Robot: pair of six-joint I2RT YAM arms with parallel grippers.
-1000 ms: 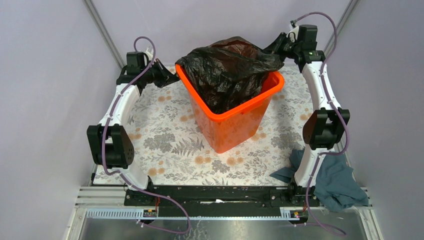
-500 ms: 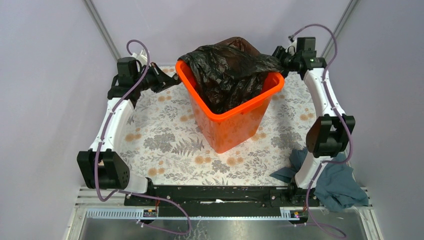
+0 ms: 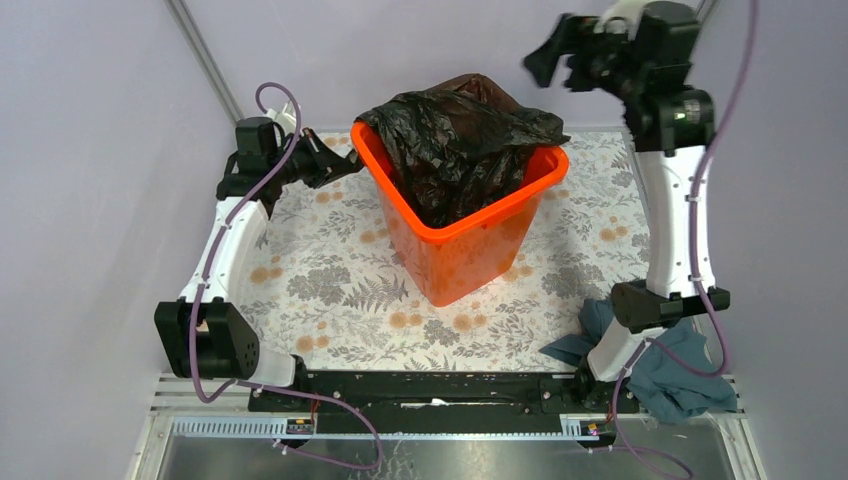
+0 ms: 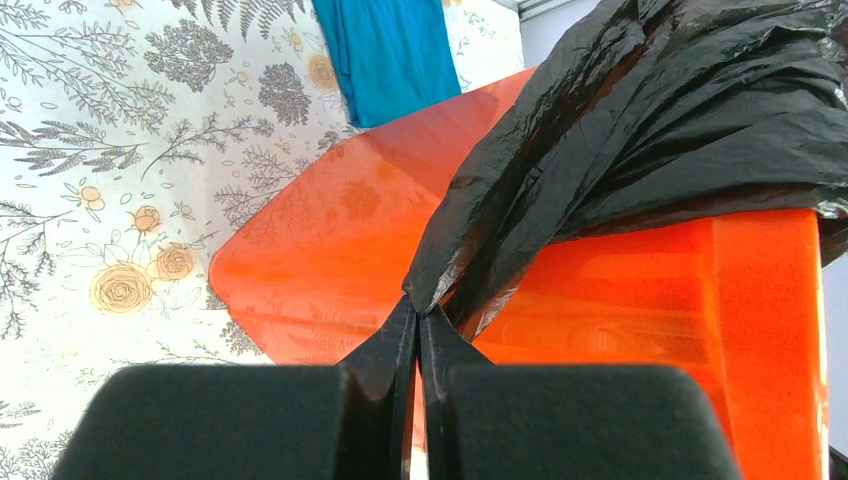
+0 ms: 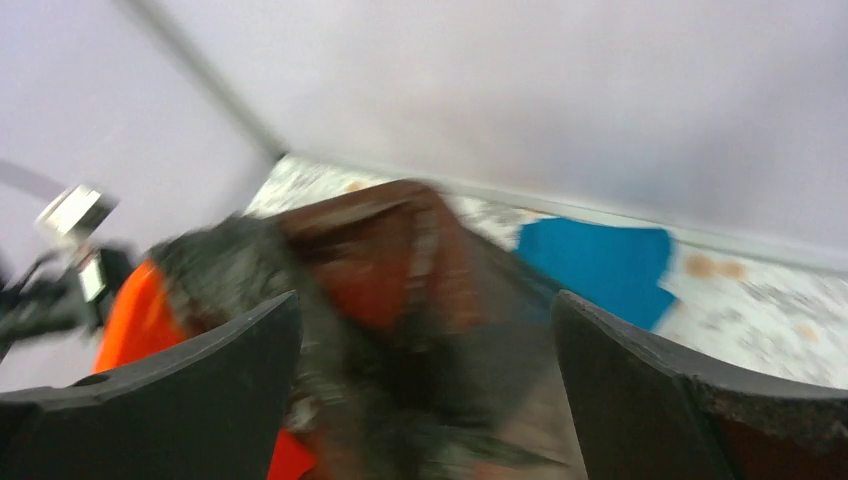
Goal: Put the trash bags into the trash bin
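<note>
Black film: thin, glossy, wrinkled plastic trash bag (image 3: 455,135), mostly inside the tall orange plastic bin (image 3: 470,250), with its top bunched over the rim.
Handling: light, floppy and probably slippery; I'd pinch a gathered fold, not flat film.
Left gripper (image 4: 418,318): closed on a bag corner outside the bin wall.
Right gripper (image 3: 548,58): wide open, empty, above the bin.
Around: bright blue cloth (image 4: 385,50) beyond the bin, grey-blue cloth (image 3: 680,365) by the right base, floral tabletop (image 3: 330,290). Neither cloth looks in the way.
</note>
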